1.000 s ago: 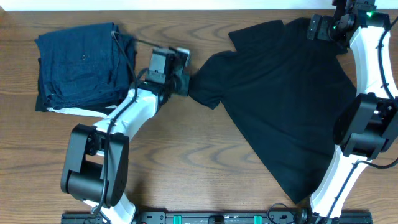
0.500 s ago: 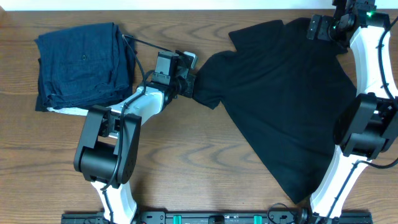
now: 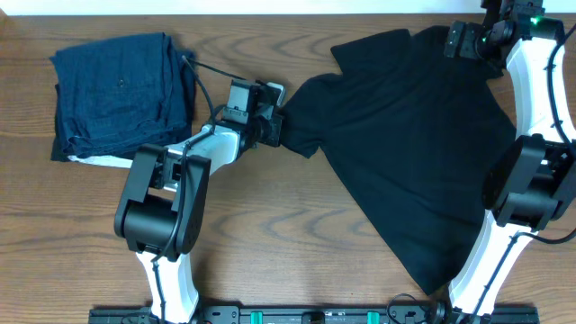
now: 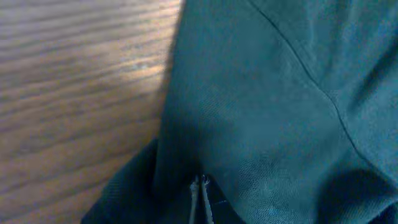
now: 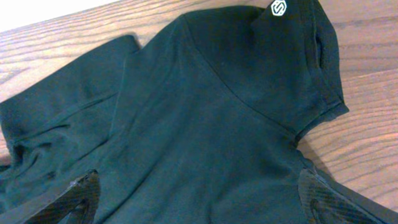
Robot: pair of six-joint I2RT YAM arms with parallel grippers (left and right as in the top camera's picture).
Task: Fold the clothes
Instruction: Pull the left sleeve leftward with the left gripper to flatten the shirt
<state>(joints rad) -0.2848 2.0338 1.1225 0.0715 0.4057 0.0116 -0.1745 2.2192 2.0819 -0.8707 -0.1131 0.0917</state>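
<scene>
The clothes, a black short-sleeved T-shirt, lie spread on the right half of the wooden table. My left gripper is at the tip of the shirt's left sleeve. In the left wrist view its thin fingertips are pressed together, shut with the sleeve fabric bunched around them. My right gripper hovers open over the shirt's far right corner. Its two fingers stand wide apart above the cloth near the collar, which carries a small white mark.
A stack of folded navy garments with a white layer beneath lies at the far left. Bare wood lies between the stack and the shirt and along the front edge.
My left gripper has shifted slightly right, and the sleeve tip went with it. The left arm's elbow swung right. The right arm has not moved.
</scene>
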